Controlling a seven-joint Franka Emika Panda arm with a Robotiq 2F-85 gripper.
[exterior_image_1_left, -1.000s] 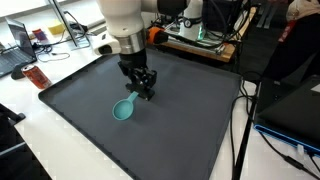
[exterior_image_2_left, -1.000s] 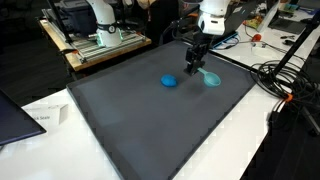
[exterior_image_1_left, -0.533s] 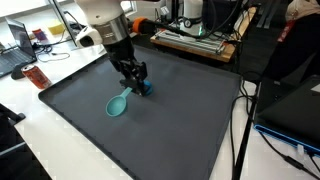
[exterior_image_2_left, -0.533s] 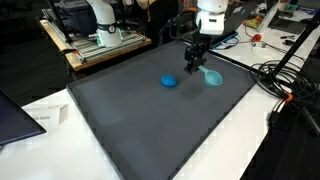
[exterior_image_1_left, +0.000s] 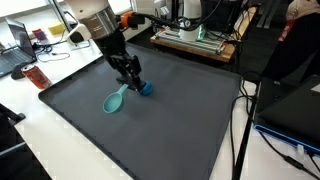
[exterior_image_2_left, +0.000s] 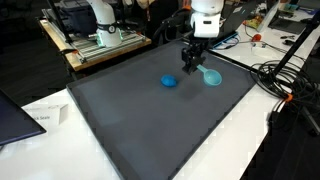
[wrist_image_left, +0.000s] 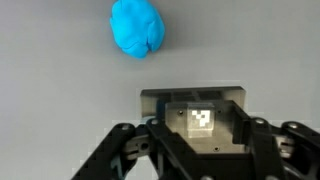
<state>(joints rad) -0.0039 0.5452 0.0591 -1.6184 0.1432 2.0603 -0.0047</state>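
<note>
Dark grey mat (exterior_image_1_left: 190, 120) on a white table (exterior_image_1_left: 60, 135), filling the middle of both exterior views. Toward its upper left, gripper (exterior_image_1_left: 132, 84), shifted left and up-frame since a second ago. Jaws clamped tight on the handle of the teal spoon (exterior_image_1_left: 114, 102), dragged along, bowl down on the mat at lower left. Just right of the fingertips, small blue lump (exterior_image_1_left: 146, 89), no longer hidden, sitting at top centre of the wrist view (wrist_image_left: 138, 28).
</note>
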